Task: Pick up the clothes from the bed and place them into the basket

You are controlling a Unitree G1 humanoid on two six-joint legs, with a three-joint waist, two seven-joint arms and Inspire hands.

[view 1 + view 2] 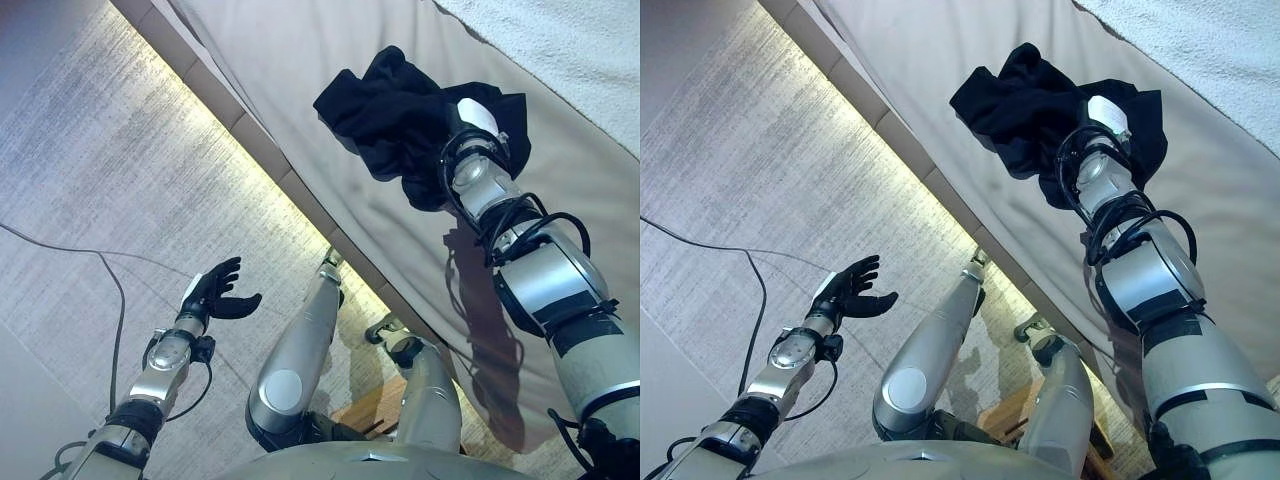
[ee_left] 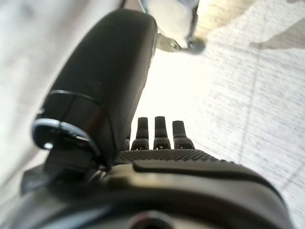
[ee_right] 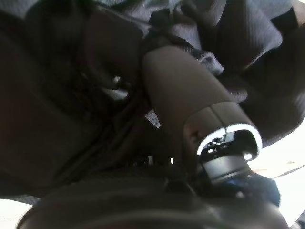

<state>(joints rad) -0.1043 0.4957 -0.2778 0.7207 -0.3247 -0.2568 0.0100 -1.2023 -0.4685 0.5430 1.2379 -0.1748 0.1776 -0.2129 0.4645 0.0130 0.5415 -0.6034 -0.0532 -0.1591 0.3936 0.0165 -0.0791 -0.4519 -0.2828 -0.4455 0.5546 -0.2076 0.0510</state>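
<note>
A black garment (image 1: pixel 390 100) lies bunched on the grey bed (image 1: pixel 290 60). My right hand (image 1: pixel 474 118) reaches onto the bed and is buried in the garment's near side. In the right wrist view the thumb (image 3: pixel 181 90) presses into dark folds of the garment (image 3: pixel 248 43), which wrap around the hand. My left hand (image 1: pixel 215 290) hangs open and empty over the floor, well left of the bed. In the left wrist view its fingers (image 2: pixel 157 133) are straight, with the thumb (image 2: pixel 109 81) standing out.
The bed's padded edge (image 1: pixel 250 140) runs diagonally, with a lit strip along the floor below it. A white textured blanket (image 1: pixel 560 40) lies on the bed at the far right. Grey carpet (image 1: pixel 100 150) covers the floor on the left.
</note>
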